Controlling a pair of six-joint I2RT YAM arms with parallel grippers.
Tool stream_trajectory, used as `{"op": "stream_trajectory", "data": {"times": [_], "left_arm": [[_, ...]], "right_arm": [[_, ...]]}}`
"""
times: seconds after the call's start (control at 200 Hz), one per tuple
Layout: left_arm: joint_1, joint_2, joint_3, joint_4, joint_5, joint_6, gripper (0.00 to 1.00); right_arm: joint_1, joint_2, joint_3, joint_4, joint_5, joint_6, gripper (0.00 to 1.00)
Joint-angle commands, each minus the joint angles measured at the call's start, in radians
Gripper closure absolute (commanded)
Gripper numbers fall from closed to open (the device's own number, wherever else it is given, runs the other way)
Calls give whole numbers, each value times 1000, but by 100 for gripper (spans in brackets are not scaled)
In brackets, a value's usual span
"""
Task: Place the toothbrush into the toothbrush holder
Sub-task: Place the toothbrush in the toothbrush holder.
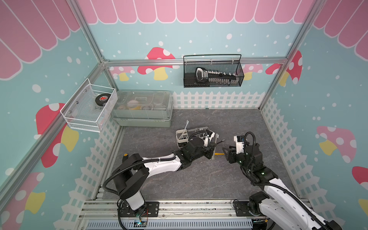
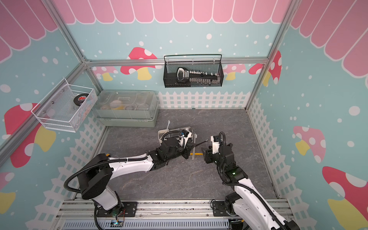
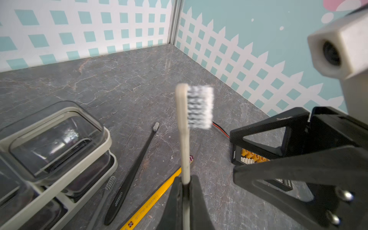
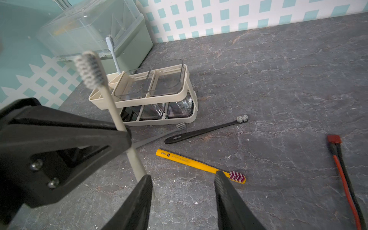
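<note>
Gripping the beige toothbrush upright in the shut jaws of the left gripper, near the toothbrush holder. Keeping right gripper half open, empty. Probably best to lower handle-first into the slotted section, clear of the blue toothbrush.

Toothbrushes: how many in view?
5: beige one in the left gripper, blue one standing in the holder, black one, grey one and yellow one lying on the table beside it. More may be hidden.
</note>
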Motion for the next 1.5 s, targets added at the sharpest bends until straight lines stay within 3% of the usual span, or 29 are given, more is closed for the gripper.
{"op": "stream_trajectory", "data": {"times": [0.0,0.255,0.705,0.93,1.496], "left_arm": [[33,-65,-21,-27,-37,34,100],[54,-167,-47,-73,-159,138,100],[155,-270,-72,-106,-280,198,100],[232,-261,-55,-87,-290,194,100],[323,-206,-24,-53,-331,261,100]], "right_arm": [[-2,-14,10,-22,24,-17,49],[-3,-15,-9,-22,38,-7,48],[-6,-14,-14,-26,39,-23,48],[-11,-8,-12,-25,39,-38,48],[-25,48,-15,1,29,-64,47]]}}
